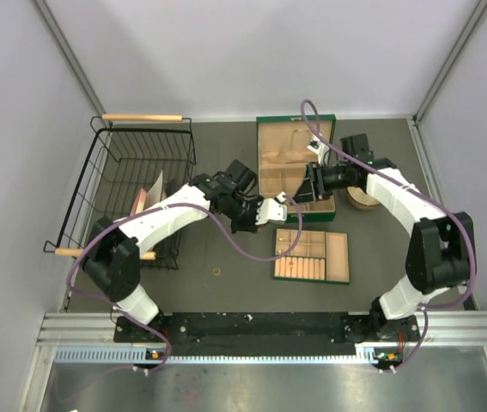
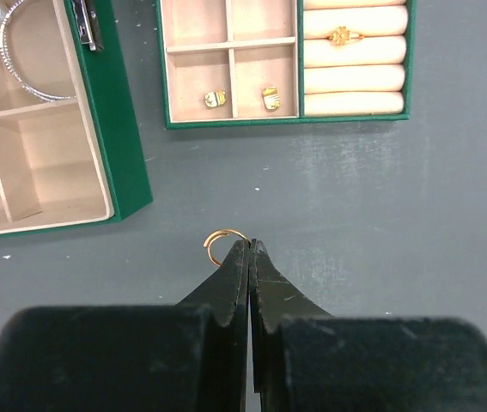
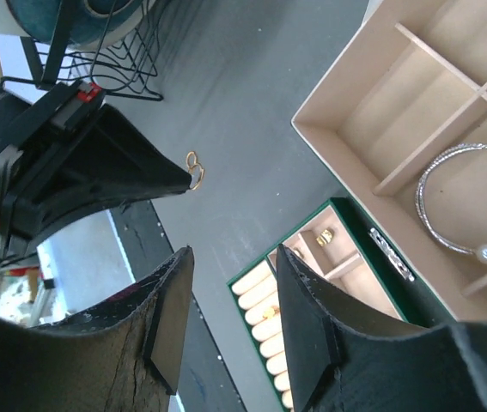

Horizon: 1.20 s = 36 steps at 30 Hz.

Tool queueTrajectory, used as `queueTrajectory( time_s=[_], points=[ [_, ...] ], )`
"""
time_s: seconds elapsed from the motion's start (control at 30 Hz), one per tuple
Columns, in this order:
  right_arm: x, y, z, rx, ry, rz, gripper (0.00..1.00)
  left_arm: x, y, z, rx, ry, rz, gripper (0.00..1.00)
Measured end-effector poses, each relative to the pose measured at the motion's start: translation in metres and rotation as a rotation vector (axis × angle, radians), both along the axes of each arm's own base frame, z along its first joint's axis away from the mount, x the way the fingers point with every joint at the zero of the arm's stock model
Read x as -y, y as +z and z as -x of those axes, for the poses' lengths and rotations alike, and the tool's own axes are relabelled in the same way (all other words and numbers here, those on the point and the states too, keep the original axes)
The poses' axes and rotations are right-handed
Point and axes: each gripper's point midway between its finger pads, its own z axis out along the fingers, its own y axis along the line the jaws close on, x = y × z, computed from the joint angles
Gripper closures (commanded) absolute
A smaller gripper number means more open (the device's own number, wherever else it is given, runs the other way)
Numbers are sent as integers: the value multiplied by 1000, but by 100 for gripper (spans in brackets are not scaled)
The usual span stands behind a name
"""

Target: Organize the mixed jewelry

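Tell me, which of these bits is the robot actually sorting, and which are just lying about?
Job: hoop in the shut left gripper; studs and ornate ring in the tray; bracelet in the box; loose ring on the table.
Lying about: wire basket; wooden stand.

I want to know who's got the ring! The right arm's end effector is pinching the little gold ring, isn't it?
Not quite. The left end effector is pinching the little gold ring, not the right one. The left wrist view shows its own fingers closed together on the ring. The right end effector is open and holds nothing.
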Motion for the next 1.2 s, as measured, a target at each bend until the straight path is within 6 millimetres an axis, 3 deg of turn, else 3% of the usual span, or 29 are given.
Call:
queueTrajectory(
  time_s=[0.2, 0.5, 1.2],
  points=[
    [-20, -22, -5, -101, 29, 0, 55, 1, -6, -7, 103, 10, -23, 100],
    [-50, -25, -2, -127, 86, -2, 56, 9, -3, -13, 224, 11, -35, 100],
    [-67, -48, 6, -177, 114, 36, 60, 20, 1, -10, 345, -8, -51, 100]
  ],
)
